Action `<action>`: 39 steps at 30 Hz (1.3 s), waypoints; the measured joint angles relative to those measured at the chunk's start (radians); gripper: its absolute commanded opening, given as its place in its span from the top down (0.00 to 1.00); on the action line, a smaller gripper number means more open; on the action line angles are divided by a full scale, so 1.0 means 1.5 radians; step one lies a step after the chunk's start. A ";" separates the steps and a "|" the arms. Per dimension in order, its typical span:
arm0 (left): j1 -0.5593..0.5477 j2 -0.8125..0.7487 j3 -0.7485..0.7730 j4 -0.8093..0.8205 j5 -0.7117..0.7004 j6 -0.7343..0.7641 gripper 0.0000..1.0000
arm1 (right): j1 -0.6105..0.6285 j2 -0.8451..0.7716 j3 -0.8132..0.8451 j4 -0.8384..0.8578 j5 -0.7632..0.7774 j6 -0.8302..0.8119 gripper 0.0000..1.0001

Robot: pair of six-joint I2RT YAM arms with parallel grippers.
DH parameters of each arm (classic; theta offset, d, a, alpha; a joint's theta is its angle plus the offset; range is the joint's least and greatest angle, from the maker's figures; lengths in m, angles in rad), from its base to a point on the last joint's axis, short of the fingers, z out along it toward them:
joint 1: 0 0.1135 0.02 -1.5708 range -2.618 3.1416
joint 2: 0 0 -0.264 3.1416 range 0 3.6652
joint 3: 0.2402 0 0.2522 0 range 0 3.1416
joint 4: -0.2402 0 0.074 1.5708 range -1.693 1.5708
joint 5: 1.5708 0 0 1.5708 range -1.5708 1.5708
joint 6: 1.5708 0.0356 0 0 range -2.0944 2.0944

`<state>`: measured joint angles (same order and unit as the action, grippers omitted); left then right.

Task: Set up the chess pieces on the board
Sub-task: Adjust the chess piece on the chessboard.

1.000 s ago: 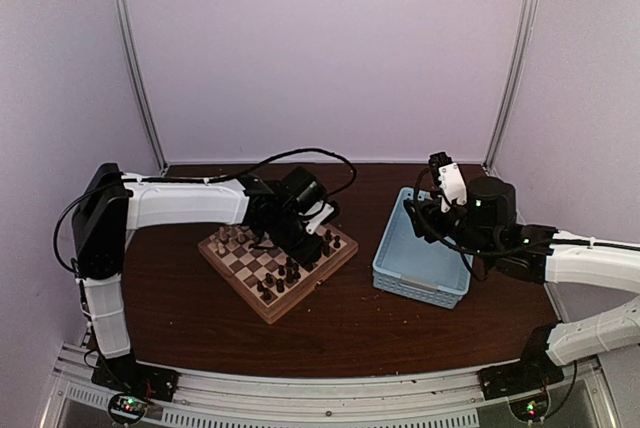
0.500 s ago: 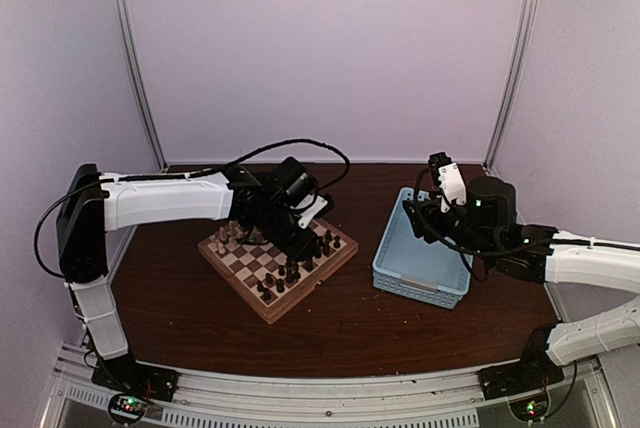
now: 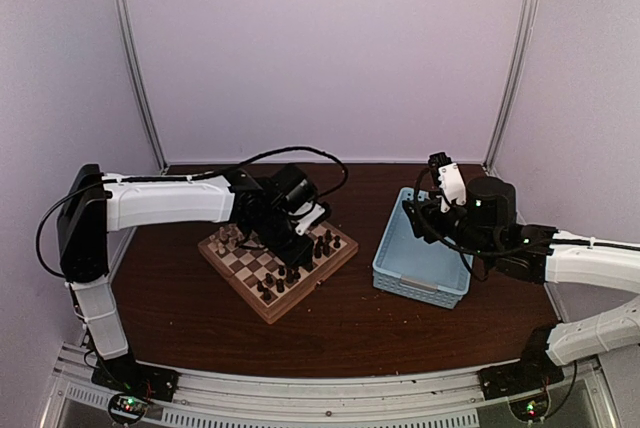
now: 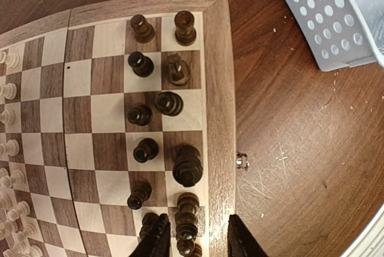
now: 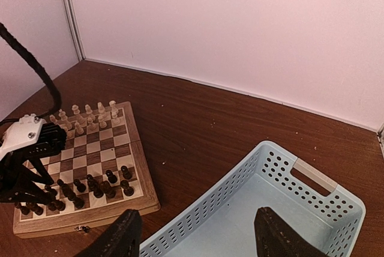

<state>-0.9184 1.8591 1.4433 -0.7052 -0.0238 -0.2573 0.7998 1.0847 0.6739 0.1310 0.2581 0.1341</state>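
Evidently the left pincer [image 4: 197, 227] has edged toward 9 o'clock and stands part-open astride a dark brown turned chessman [image 4: 186, 230], unclamped. The checkered wooden chessboard [image 4: 216, 77] lies at 9 o'clock of the light blue lattice basket [image 3: 420, 286]. The right pincer [image 5: 198, 236] hangs wide and empty. Setup appears nearly complete.

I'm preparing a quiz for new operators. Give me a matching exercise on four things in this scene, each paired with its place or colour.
Things:
1. dark chess pieces
2. cream chess pieces
3. basket
4. right end effector

Descriptions:
A. open, hovering over the basket
B. light blue, on the table beside the board
C. along the board's side nearest the basket
D. along the board's side farthest from the basket

Pairs: 1-C, 2-D, 3-B, 4-A
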 measured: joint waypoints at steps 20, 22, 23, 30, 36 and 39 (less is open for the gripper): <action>0.000 0.025 0.000 -0.002 -0.017 0.001 0.72 | 0.000 0.000 0.000 0.000 -0.009 0.003 0.33; 0.000 0.026 0.000 -0.002 -0.017 0.001 0.73 | 0.000 0.000 0.000 0.000 -0.010 0.003 0.32; 0.000 0.027 0.000 -0.003 -0.018 0.001 0.74 | 0.000 0.000 0.000 0.000 -0.010 0.003 0.33; 0.000 0.032 -0.001 -0.003 -0.022 0.001 0.78 | 0.000 0.000 0.000 0.000 -0.010 0.003 0.32; 0.000 0.033 -0.001 -0.004 -0.032 0.001 0.78 | 0.000 0.000 0.000 0.000 -0.010 0.003 0.33; 0.000 0.033 -0.001 -0.005 -0.035 0.002 0.81 | 0.000 0.000 0.000 0.000 -0.010 0.003 0.33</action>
<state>-0.9180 1.9079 1.4414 -0.7128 -0.0761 -0.2550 0.7994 1.0847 0.6739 0.1314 0.2424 0.1383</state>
